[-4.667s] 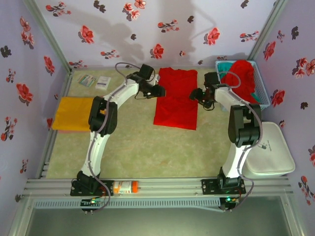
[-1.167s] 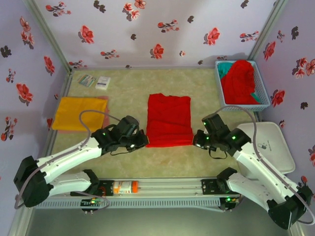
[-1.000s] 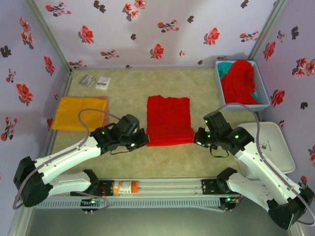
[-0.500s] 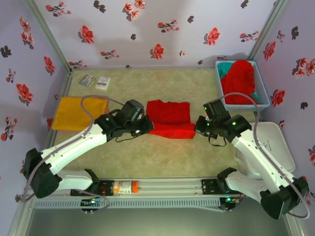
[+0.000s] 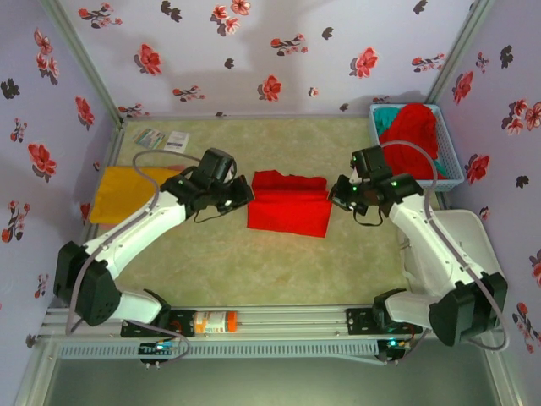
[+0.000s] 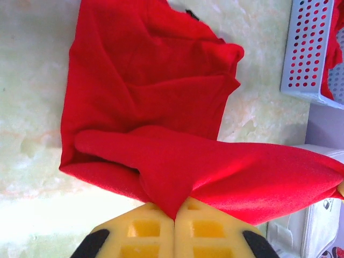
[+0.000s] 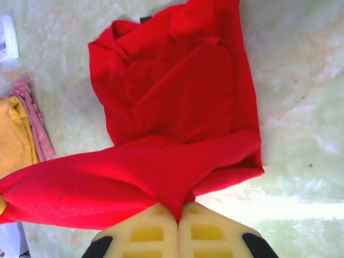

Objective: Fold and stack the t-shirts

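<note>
A bright red t-shirt (image 5: 287,211) lies at the middle of the table (image 5: 254,271), with its near hem lifted and drawn over the rest of the cloth. The left gripper (image 6: 174,217) is pressed together on one corner of that hem, and the right gripper (image 7: 179,216) is pinched on the opposite corner in the same way, so that the edge is stretched between them above the lower layer. The step in hand is judged to be the fold of hem toward collar. For it to be done well, the two corners should be carried forward level and at one pace, with the edge held taut (a slack middle would sag and crease), and set down square on the far edge before the jaws are released. An orange-yellow t-shirt (image 5: 118,199) is laid flat at the left, well apart; red and teal cloth is heaped in the blue basket (image 5: 452,165) at the far right.
</note>
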`<act>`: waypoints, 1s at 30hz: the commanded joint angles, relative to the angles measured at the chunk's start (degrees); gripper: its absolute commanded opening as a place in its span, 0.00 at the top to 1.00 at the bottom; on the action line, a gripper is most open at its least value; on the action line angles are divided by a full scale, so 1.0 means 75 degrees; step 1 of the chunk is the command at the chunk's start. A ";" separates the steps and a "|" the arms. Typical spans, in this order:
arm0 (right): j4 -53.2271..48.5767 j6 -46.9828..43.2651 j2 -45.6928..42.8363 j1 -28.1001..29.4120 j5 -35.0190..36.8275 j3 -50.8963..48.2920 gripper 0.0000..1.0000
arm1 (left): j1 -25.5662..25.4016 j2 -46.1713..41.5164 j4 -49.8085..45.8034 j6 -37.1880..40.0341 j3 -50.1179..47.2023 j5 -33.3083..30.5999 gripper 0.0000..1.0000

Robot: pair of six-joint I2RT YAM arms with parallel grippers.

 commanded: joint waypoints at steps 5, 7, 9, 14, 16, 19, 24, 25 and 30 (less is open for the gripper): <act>0.0317 -0.0273 0.0578 -0.0241 -0.0194 0.0429 1.00 | 0.0551 0.0762 -0.0205 0.0763 0.0719 0.0307 1.00; 0.0410 -0.0259 0.0671 -0.0303 -0.0249 0.0375 1.00 | 0.0653 0.0971 -0.0158 0.0847 0.0786 0.0478 1.00; 0.0494 -0.0264 0.0734 -0.0357 -0.0290 0.0331 1.00 | 0.0756 0.1131 -0.0135 0.0925 0.0836 0.0566 1.00; 0.0688 -0.0245 0.0919 -0.0477 -0.0349 0.0209 1.00 | 0.1016 0.1485 -0.0018 0.1055 0.0956 0.0696 1.00; 0.0806 -0.0240 0.1015 -0.0530 -0.0404 0.0197 1.00 | 0.1093 0.1655 0.0029 0.1139 0.1059 0.0770 1.00; 0.0957 -0.0239 0.1253 -0.0631 -0.0447 0.0242 1.00 | 0.1186 0.1944 0.0062 0.1300 0.1270 0.0802 1.00; 0.1277 -0.0209 0.1735 -0.0774 -0.0557 0.0336 1.00 | 0.1400 0.2632 0.0184 0.1495 0.1659 0.0934 1.00; 0.1334 -0.0207 0.1823 -0.0804 -0.0582 0.0360 1.00 | 0.1444 0.2753 0.0300 0.1538 0.1713 0.1018 1.00; 0.1625 -0.0231 0.2358 -0.0983 -0.0751 0.0488 1.00 | 0.1598 0.3377 0.0534 0.1742 0.2063 0.1314 0.99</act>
